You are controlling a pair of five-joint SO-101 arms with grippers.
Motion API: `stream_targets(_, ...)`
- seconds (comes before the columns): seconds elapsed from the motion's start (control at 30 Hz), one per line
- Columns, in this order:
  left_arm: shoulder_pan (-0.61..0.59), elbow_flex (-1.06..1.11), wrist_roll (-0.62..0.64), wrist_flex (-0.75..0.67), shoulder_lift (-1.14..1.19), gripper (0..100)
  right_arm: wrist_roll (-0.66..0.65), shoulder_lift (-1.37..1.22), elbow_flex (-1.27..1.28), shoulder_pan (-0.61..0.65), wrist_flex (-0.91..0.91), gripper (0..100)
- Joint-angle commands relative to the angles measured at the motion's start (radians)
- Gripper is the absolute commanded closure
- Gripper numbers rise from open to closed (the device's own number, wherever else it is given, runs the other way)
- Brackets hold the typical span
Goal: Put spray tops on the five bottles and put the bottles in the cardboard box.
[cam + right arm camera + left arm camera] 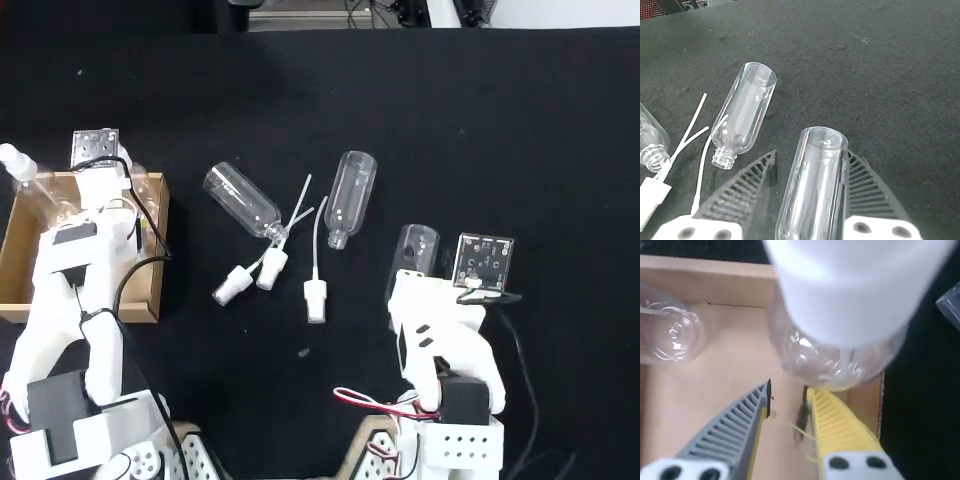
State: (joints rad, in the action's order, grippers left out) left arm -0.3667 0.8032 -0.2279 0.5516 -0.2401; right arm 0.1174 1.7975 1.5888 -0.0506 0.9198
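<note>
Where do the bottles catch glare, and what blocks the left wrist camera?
Left wrist view: a white spray top close to the lens hides part of the cardboard box; the bottle beneath glints. Right wrist view: bright streaks run along the nearest bottle.

- The left arm point(75, 300) stretches forward from its base at the near-left corner of the tabletop point(480, 120), with its wrist angled downward.
- The left end effector point(787, 390) points down. Its grey finger and yellow finger are only narrowly parted, and nothing sits between the tips.
- The right arm point(440, 330) is folded in close above its base at the near-right side, its wrist tipped forward and down.
- The right end effector point(809, 155) has its two ribbed dark fingers partly open on either side of a bottle point(812, 185). One finger lies against the bottle and the other stands off with a gap.
</note>
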Motion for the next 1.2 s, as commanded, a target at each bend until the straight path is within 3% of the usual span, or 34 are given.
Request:
stream_targets(0.0, 0.004, -0.065, 0.011, 0.069, -0.017, 89, -0.003, 0.096, -0.010, 0.002, 0.002, 82.8)
stream_targets(0.2, -0.025, -0.173, 0.011, 0.235, -0.018, 89, -0.003, 0.096, -0.010, 0.002, 0.002, 82.8)
stream_targets(0.47, -0.056, -0.383, 0.003, 0.629, -0.018, 89, -0.003, 0.096, -0.012, 0.002, 0.002, 82.8)
stream_targets(0.8, -0.058, -0.596, 0.002, 1.005, -0.129, 89, -0.003, 0.096, -0.012, 0.002, 0.002, 82.8)
stream_targets(0.97, -0.124, -0.601, -0.052, 1.071, -0.338, 89, -0.003, 0.096, -0.012, 0.002, 0.002, 82.8)
stream_targets(1.17, -0.380, -0.596, -0.127, 1.051, -0.379, 89, -0.003, 0.096, -0.013, 0.002, 0.002, 82.8)
